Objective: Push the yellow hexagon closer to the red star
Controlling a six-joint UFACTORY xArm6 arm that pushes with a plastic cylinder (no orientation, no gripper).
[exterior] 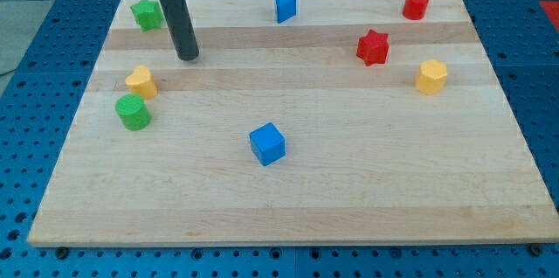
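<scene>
Yellow hexagon (pixel 431 77) is our target, but going from the view's left we first meet our tip (pixel 188 55), which is a bare rod with no claw to open or close, standing near the green block (pixel 148 14) and above the yellow block (pixel 141 81) and green cylinder (pixel 134 112). Further right comes the red star (pixel 373 46), and the hexagon lies just beside it on the lower right. Because our tip is well apart from it, we judge we must go around to its right side to push it leftward.
</scene>
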